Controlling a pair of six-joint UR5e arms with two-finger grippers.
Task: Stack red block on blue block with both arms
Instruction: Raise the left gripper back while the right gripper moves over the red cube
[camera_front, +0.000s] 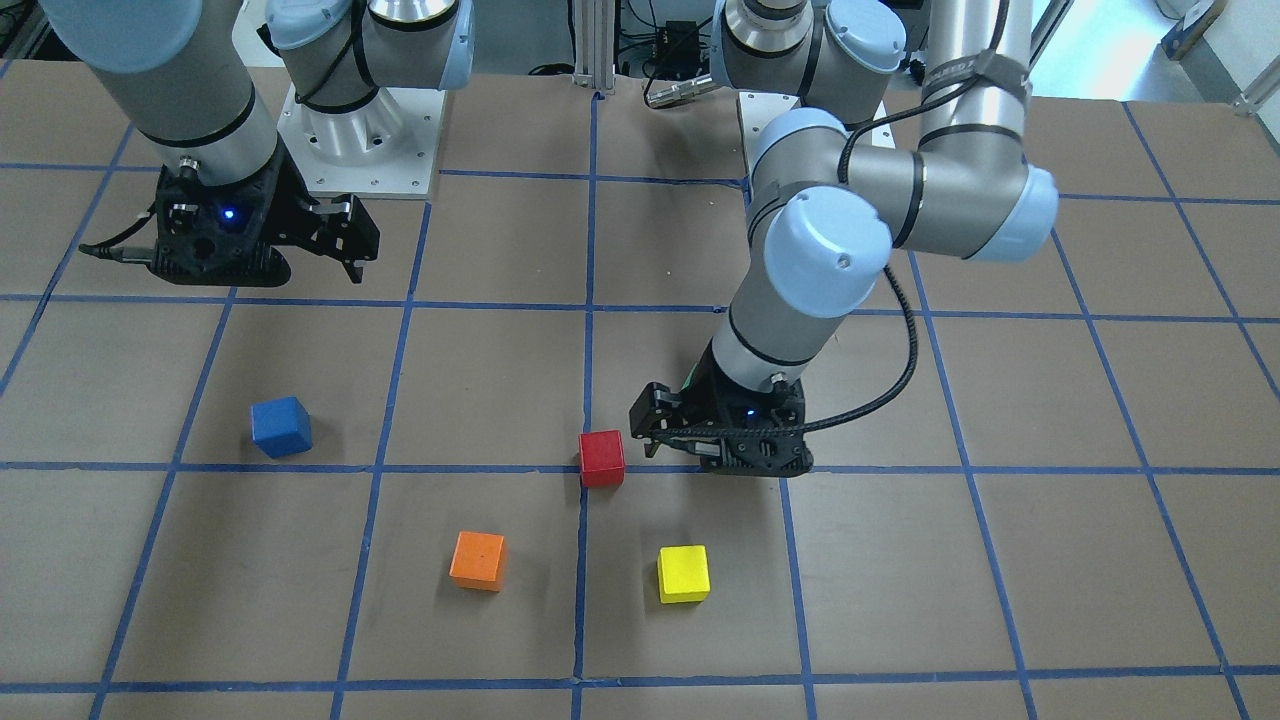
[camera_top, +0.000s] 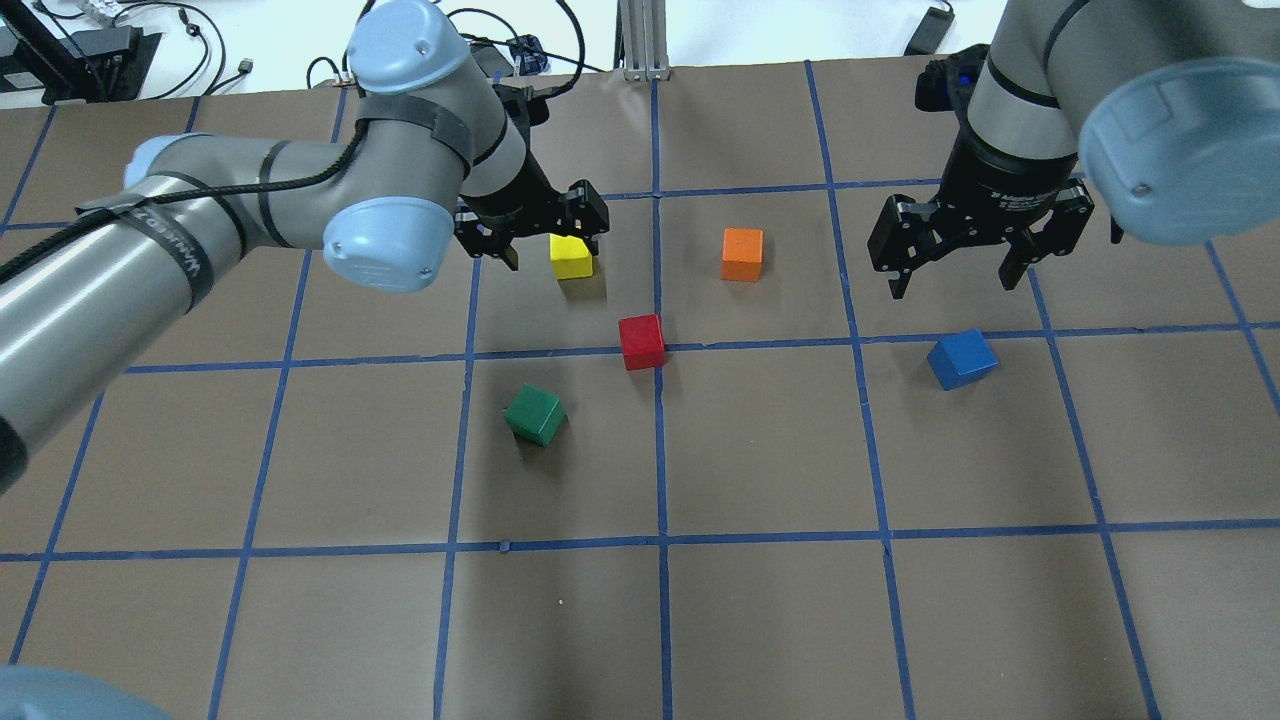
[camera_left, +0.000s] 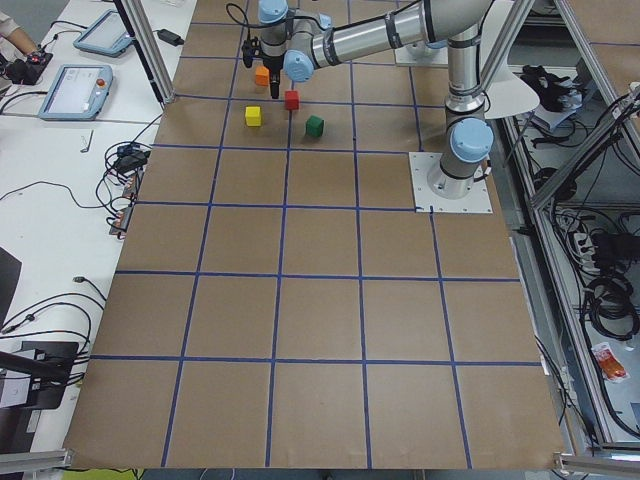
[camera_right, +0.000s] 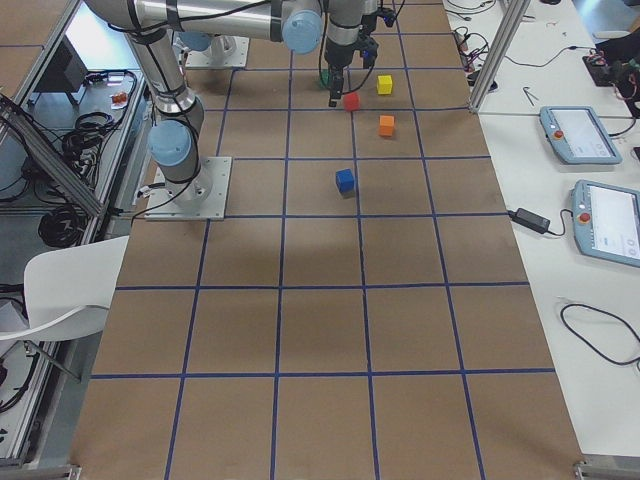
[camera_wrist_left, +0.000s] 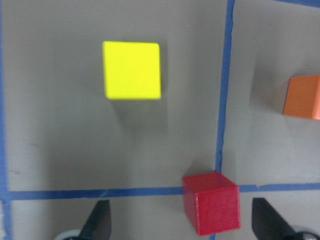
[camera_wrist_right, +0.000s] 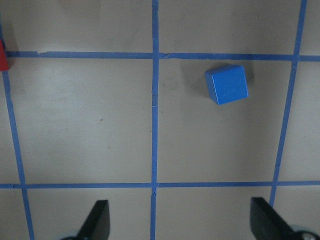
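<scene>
The red block (camera_front: 602, 458) sits on the table on a blue tape line near the middle; it also shows in the overhead view (camera_top: 641, 341). My left gripper (camera_front: 643, 428) is open and hovers close beside it. In the left wrist view the red block (camera_wrist_left: 211, 202) lies low between the open fingers (camera_wrist_left: 97, 222), nearer the right one, and is not gripped. The blue block (camera_top: 961, 358) sits alone on the table. My right gripper (camera_top: 952, 285) is open and empty above the table, a little short of the blue block (camera_wrist_right: 227, 84).
A yellow block (camera_top: 572, 257) sits next to the left gripper, and an orange block (camera_top: 742, 253) lies beyond the red one. A green block (camera_top: 535, 414) lies on the robot's side of the red block. The brown table (camera_top: 760, 600) has a blue tape grid.
</scene>
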